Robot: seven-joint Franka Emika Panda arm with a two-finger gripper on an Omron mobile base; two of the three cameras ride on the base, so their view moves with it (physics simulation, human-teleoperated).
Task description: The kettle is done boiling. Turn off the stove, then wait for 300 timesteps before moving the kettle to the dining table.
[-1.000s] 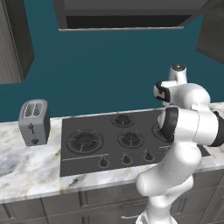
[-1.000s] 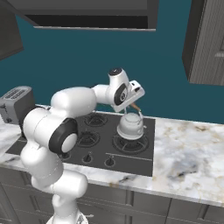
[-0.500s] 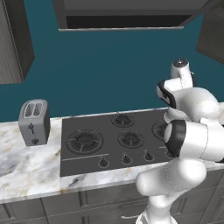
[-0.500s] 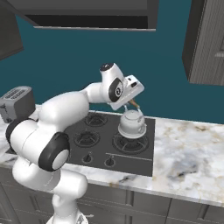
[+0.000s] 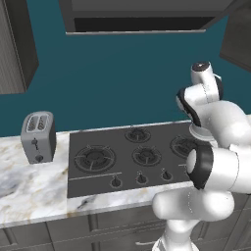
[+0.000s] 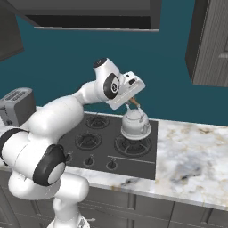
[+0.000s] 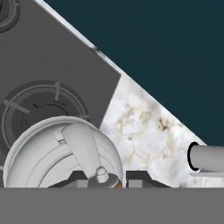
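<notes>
Stove (image 6: 107, 142): dark cooktop set in the marble counter (image 6: 191, 151); toaster (image 5: 38, 136) far left.
Kettle (image 6: 136, 124): whitish, hanging just above the right burner, lifted clear since a second ago, when it sat lower on the grate.
Gripper (image 6: 133, 103): jaws closed on the kettle's top handle.
Risk: the narrow hold on the handle may let the kettle swing or slip during the carry to the dining table.

Two base cameras look forward and down across the stove (image 5: 132, 157) from behind the arm, left and right, sharing cooktop, counter and teal wall. The hand camera looks steeply down, close over the kettle (image 7: 61, 153).
</notes>
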